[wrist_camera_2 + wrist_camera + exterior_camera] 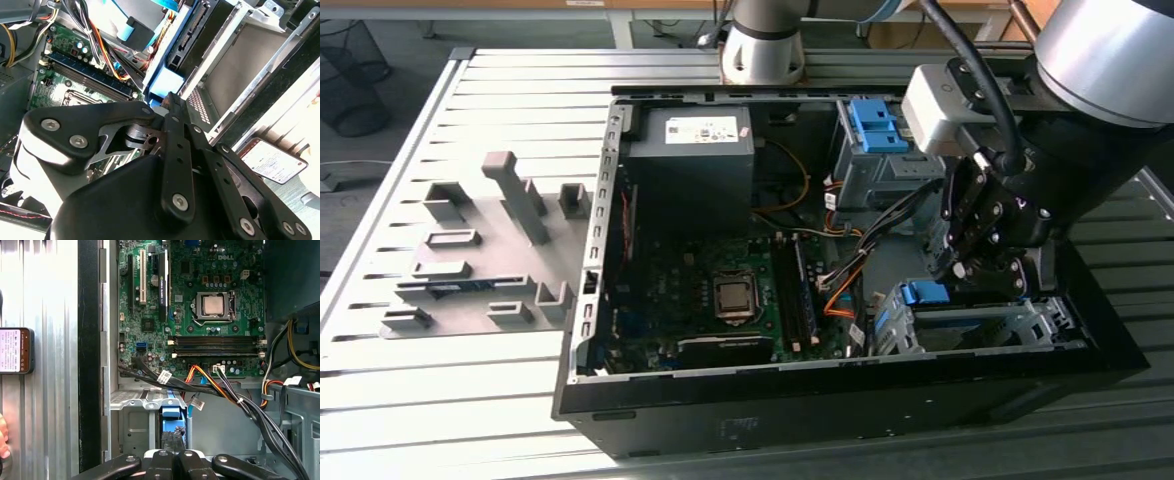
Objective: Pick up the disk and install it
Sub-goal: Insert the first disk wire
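Observation:
The disk lies in the metal drive cage at the near corner of the open computer case, on the exterior view's right. Its blue tab faces the motherboard. In the second wrist view the disk's dark connector edge and blue rail run along the cage wall. My gripper hangs right over the cage, its fingers drawn together. The tips sit against the blue tab. In the first wrist view the closed tips are just beside that tab.
The case also holds the motherboard, a black box with a white sticker, a light-blue bracket and loose cables. Grey fixture blocks stand on the slatted table. A labelled flat device and a person's fingertip lie outside the case wall.

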`<action>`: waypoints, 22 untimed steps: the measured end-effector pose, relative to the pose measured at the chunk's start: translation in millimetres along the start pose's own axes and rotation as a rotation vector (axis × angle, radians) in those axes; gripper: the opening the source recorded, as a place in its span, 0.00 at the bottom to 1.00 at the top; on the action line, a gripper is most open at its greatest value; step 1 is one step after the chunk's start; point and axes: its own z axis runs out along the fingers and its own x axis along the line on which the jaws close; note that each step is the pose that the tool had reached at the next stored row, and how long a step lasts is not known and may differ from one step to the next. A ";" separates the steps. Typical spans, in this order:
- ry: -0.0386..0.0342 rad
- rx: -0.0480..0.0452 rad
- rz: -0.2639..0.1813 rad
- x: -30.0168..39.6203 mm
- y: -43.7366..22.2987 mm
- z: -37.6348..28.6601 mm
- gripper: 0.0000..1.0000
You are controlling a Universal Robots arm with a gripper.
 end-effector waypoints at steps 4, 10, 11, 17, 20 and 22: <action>0.0000 0.0000 0.000 0.0 0.0 0.1 0.11; 0.0000 0.0000 0.000 -0.1 -4.3 0.1 0.11; -0.0001 0.0000 0.000 -0.2 -6.6 0.1 0.11; 0.0001 -0.0039 0.000 -1.1 -32.3 0.5 0.11; 0.0001 -0.0073 0.000 -1.6 -45.1 0.5 0.11; 0.0003 -0.0079 -0.001 -1.8 -51.7 0.3 0.11</action>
